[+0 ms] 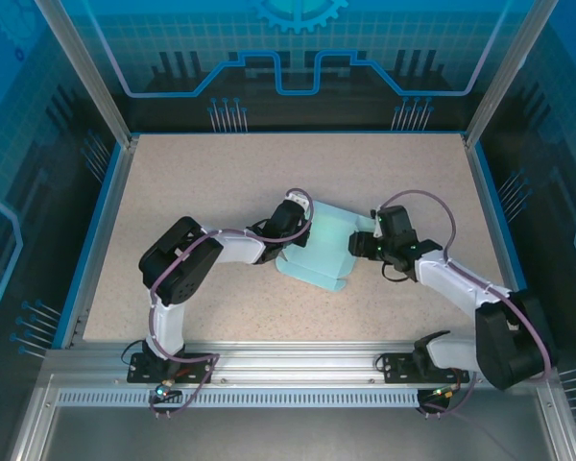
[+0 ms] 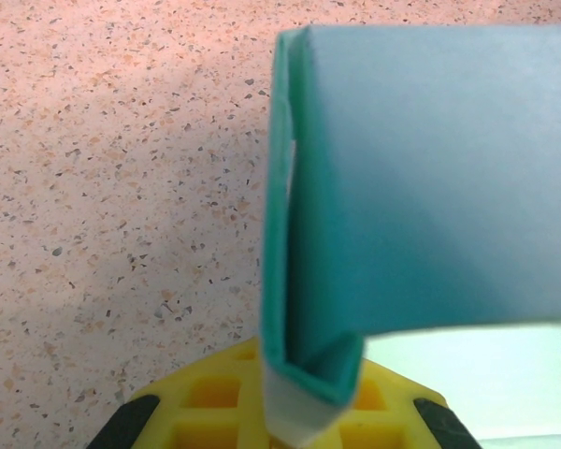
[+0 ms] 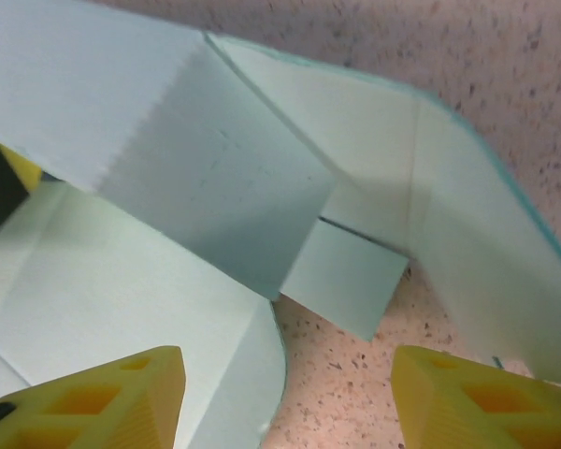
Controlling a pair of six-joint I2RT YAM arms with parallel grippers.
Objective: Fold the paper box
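at the middle of the surface, partly folded with flaps raised: paper box. clenched on its doubled left edge: left pincer. released, yellow fingers spread apart beside a loose flap: right pincer.

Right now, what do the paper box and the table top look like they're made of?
Probably thin card for the paper box: pale cyan, matte, holding sharp creases and bending in a smooth curve in the right wrist view. For the table top, a hard speckled sheet, beige with dark and reddish flecks, perhaps stone-look laminate or composite; dull, without glare.
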